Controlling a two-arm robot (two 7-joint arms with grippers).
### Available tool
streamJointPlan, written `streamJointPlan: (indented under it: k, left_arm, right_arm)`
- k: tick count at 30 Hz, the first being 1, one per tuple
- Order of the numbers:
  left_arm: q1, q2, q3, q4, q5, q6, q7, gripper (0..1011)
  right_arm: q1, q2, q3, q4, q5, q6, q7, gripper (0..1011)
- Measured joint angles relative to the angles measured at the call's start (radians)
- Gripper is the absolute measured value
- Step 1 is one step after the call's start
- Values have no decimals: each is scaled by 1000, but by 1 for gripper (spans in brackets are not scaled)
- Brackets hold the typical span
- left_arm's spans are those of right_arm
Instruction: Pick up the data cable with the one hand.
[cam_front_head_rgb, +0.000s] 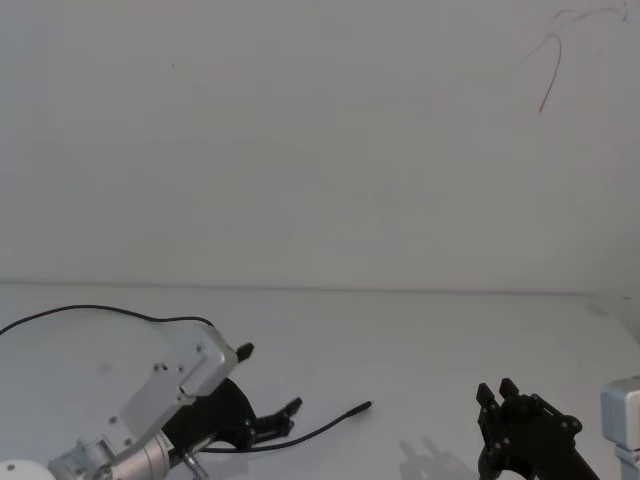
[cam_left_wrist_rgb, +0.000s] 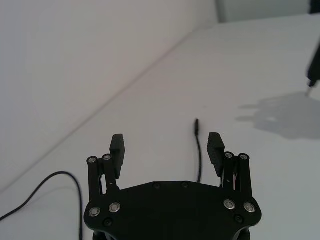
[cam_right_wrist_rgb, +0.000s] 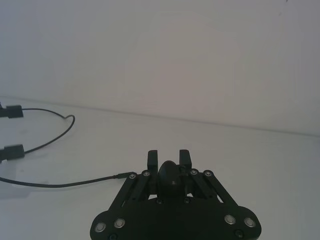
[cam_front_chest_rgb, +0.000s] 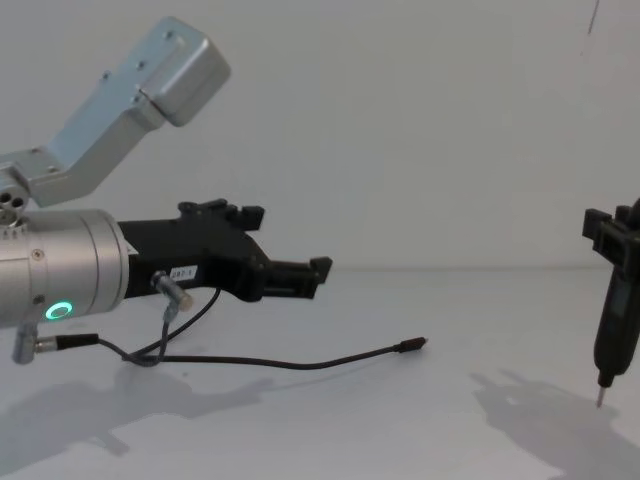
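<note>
Two grippers over a plain white tabletop (cam_front_head_rgb: 420, 330), one cable.

Head view — the left gripper (cam_front_head_rgb: 270, 378), black angular plastic on a silver wrist, hangs low at the near left. Its fingers are spread wide with nothing held. The thin black data cable (cam_front_head_rgb: 318, 430) lies flat: it loops in from the left edge, passes under that gripper and ends in one small plug toward centre. The right gripper (cam_front_head_rgb: 500, 395) sits at the near right, well apart from the cable. I judge it parked there to leave room.

Left wrist view: the cord runs between the open fingers (cam_left_wrist_rgb: 215, 146), closer to one, with the plug beyond the tips. That line-up looks meant for closing on the cord.

Right wrist view: the right fingers are clamped on one black pen-shaped tool (cam_right_wrist_rgb: 170, 172).

Chest view: the left gripper is clear above the cable, not touching it. One short looped black robot wire (cam_front_chest_rgb: 185, 325) with two silver connectors hangs by its wrist.
</note>
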Motion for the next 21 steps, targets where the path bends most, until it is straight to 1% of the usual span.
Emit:
streamJointPlan:
  k: [3,4,6,7,10,13,15,16,21]
  left_arm:
    - [-29,7,18,23,1,4,-53,1001]
    - [-43,9,28,36,3,6,-80,1001]
    - [-59,10,38,50,6,9,-111,1001]
    - [-77,10,49,69,9,12,-137,1001]
    - [-100,8,64,97,13,17,-175,1001]
    - [-137,-1,85,147,17,23,-226,1001]
    - [-149,-5,91,164,18,26,-241,1001]
    - [-161,-11,98,185,18,28,-254,1001]
    - [-188,-27,108,234,19,36,-278,1001]
  right_arm:
    - [0,0,0,0,0,0,0,251]
    - [0,0,0,0,0,0,0,251]
    - [0,0,0,0,0,0,0,251]
    - [0,0,0,0,0,0,0,251]
    - [0,0,0,0,0,0,0,251]
    - [0,0,0,0,0,0,0,251]
    - [0,0,0,0,0,0,0,251]
    - [0,0,0,0,0,0,0,251]
    - [0,0,0,0,0,0,0,251]
